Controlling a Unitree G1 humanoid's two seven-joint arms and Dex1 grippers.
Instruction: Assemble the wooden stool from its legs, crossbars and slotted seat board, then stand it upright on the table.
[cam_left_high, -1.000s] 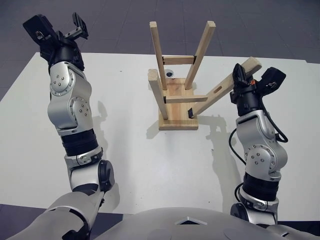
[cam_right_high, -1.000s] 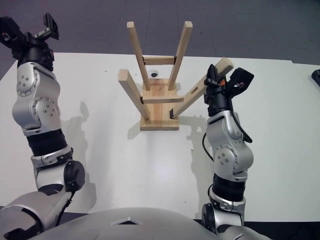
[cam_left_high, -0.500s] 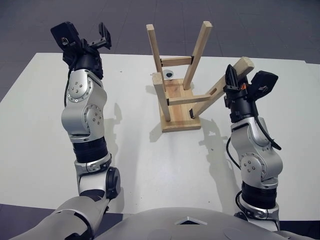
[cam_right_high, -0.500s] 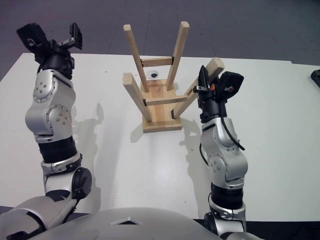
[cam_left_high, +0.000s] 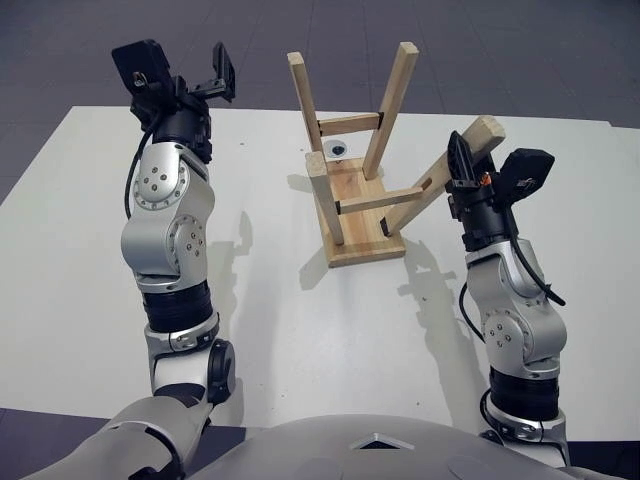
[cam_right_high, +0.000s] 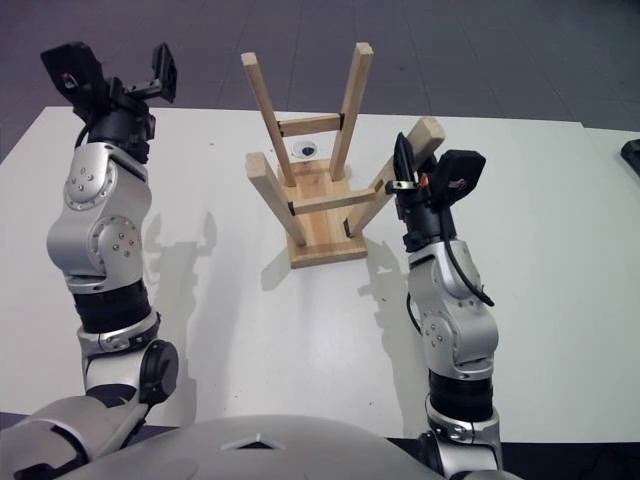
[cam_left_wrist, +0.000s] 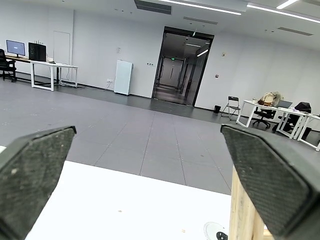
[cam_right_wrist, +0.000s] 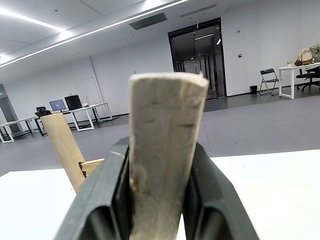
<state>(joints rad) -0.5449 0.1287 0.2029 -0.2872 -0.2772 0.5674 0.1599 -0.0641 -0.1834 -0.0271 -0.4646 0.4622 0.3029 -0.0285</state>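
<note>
The stool sits upside down on the bench. The right tool pinches the top of the leaning leg, which slants out toward that arm. The left tool is spread wide, up high, left of the stool.

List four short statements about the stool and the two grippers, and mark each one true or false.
1. The stool is upside down, with its seat board on the table. True.
2. The right gripper is shut on a tilted leg of the stool. True.
3. The left gripper holds a crossbar. False: it is open, empty and raised above the table, to the left of the stool.
4. All the legs lie loose and flat on the table. False: they point up from the seat board, and crossbars join them.
</note>
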